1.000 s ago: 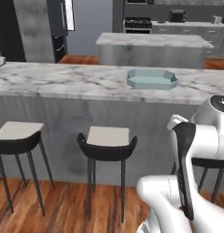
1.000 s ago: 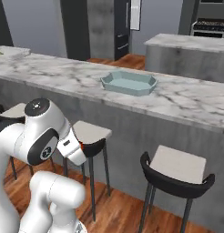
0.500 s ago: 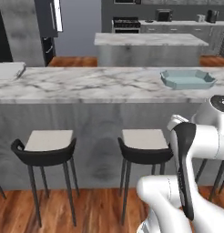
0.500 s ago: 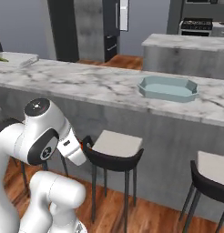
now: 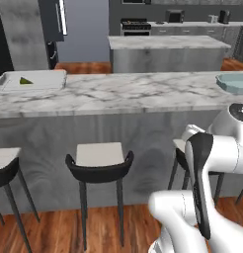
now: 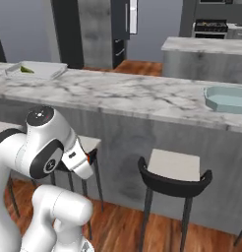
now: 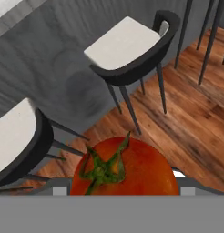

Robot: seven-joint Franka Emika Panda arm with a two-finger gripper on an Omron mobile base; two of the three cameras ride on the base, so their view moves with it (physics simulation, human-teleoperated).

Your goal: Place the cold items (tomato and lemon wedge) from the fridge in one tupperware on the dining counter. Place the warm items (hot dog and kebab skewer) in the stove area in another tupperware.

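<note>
Base is sliding left along the table point(image 5: 118, 96). The whole view has shifted, not the objects. One second back the blue-green tupperware point(image 5: 234, 83) sat mid-frame in the left base view; now it is at the far right edge there and at the right in the right base view point(image 6: 226, 98). A white tray point(image 5: 32, 81) with the lemon wedge point(image 5: 25, 80) has come into view at the far left end of the table.

Jaws: grasping the tomato point(image 7: 124, 169), held wide around it. In the hand view it sits right between the jaws, stem and green calyx facing the camera, no slip visible. Arm is folded in; the jaws point down at the stools point(image 7: 127, 50) and the wood floor point(image 7: 186, 118), above table height.

Relative to the jaws: table and both containers are below and ahead, white tray off to the left, blue-green tupperware off to the right.

My read: it's heading for the white tray where the wedge already lies, so the cold pair ends up together. Tomato not placed yet. Next move needs the arm moved over the table edge before release. Stove point(image 5: 137, 25) stays far behind, warm items untouched as far as I can tell.
</note>
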